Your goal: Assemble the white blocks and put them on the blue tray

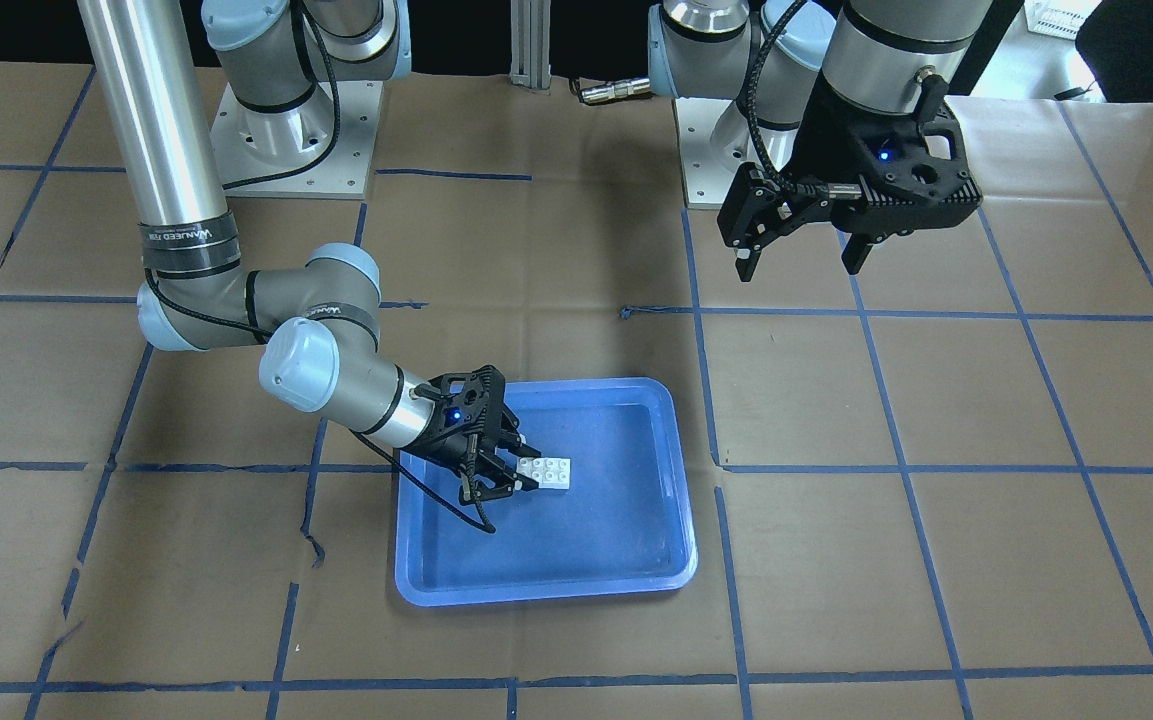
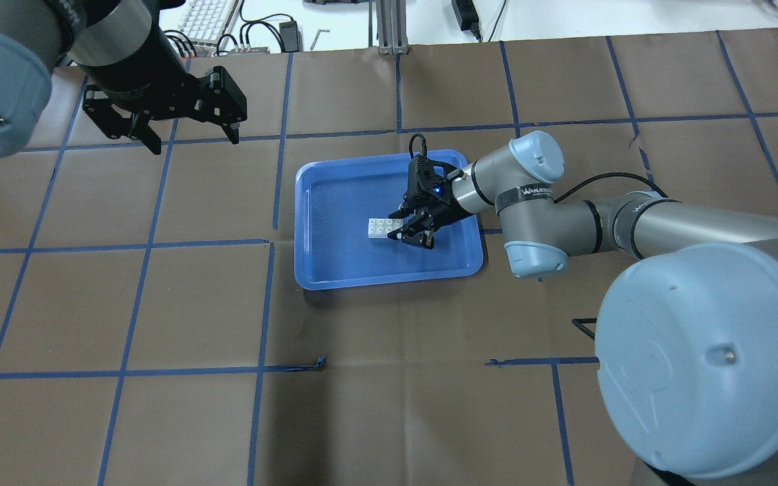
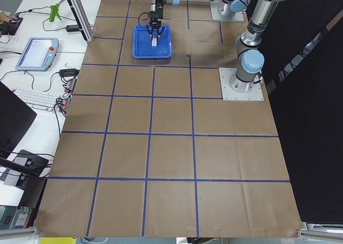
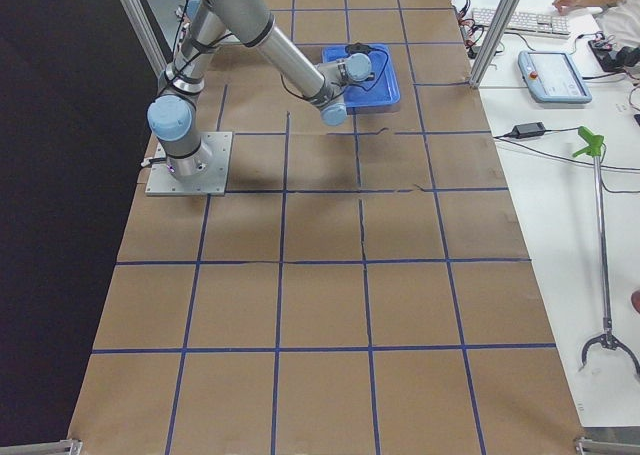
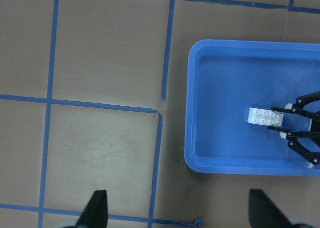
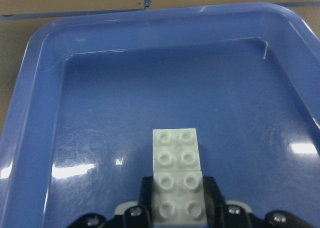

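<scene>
Right arm's pale-blue joint cap (image 2: 699, 364) fills the overhead view's near corner: smooth rounded plastic on a grey metal tube.

Desk (image 2: 389, 405): brown paper cover, matte and creased, with a blue tape grid.

Blue tray (image 2: 341, 202): glossy hard plastic, shallow, with rounded corners and a raised rim. Its floor shows fine scratches and glare spots, so it looks slick. It lies flat near desk centre.

Left gripper (image 2: 194, 142): black, angular, jaws spread and empty. It hangs above bare desk, well apart from the tray.

Right gripper (image 6: 178, 203): black linkage fingers, reaching low and at a slant into the tray. The jaws are clenched on the near block's two sides.

White blocks (image 6: 175, 150): two small square bricks, hard smooth plastic, four round studs each, studs up. They sit end to end, touching, with a seam between them. How they lock I cannot tell. The pair is inside the tray, roughly mid-floor and clear of the rim. Whether it rests on the floor or sits just above it I cannot tell.

Step, as I judge it, is the release into the tray, late in the task. To do it well, settle the pair flat first. Open the jaws evenly and only as far as needed, then pull back along the fingers' line without sweeping sideways. On a slick floor the light bricks can skid, and a dragging pad could split the seam.
</scene>
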